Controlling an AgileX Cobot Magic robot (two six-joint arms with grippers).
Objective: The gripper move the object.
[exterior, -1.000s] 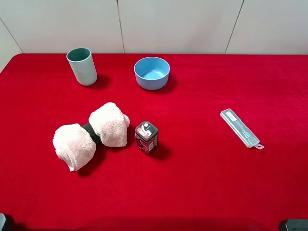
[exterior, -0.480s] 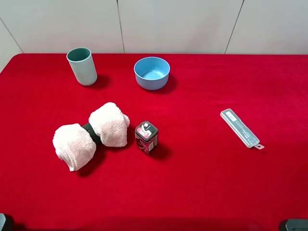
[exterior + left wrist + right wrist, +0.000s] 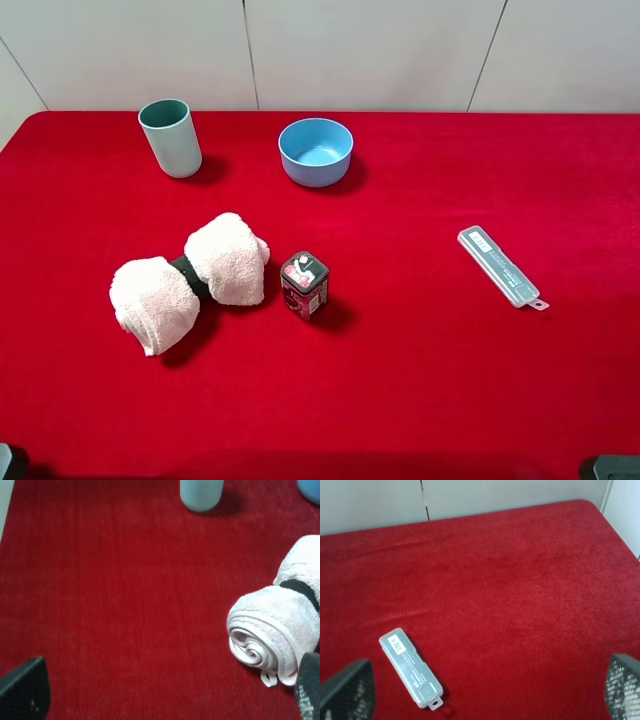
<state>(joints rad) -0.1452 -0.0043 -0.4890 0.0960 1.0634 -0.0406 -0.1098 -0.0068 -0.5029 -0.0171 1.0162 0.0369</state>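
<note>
**Both Arms Parked, Tin Untouched**

Red velvet-like cloth surface [image 3: 420, 390] spread wall to wall, carrying every item, all well apart from the near edge where the arms sit.

Rolled pale-pink towel bundle cinched by a black band [image 3: 190, 280] lying left of centre, one rolled end turned toward the left wrist camera.

Round light-blue plastic bowl [image 3: 316, 150] upright at the rear centre, empty as far as visible. Tall grey-green plastic cup [image 3: 170, 137] upright at the rear left.

Long clear plastic case with a white label [image 3: 502, 267] lying flat and diagonal on the right side, directly ahead of the right wrist camera.

Small dark boxy tin with red-pink patterned sides and a black, white-labelled lid [image 3: 304, 284], the object to be moved, standing upright near centre, just beside the towel bundle's right end; whether touching it, not determinable.

Left gripper [image 3: 160, 700] spread wide, holding nothing, fingertips only at the frame corners. Right gripper [image 3: 480, 692] likewise wide and holding nothing. Wide stance judged ready for approach. Tin outside both wrist views; task judged not yet begun. Towel's closeness judged a snag risk on that side.
</note>
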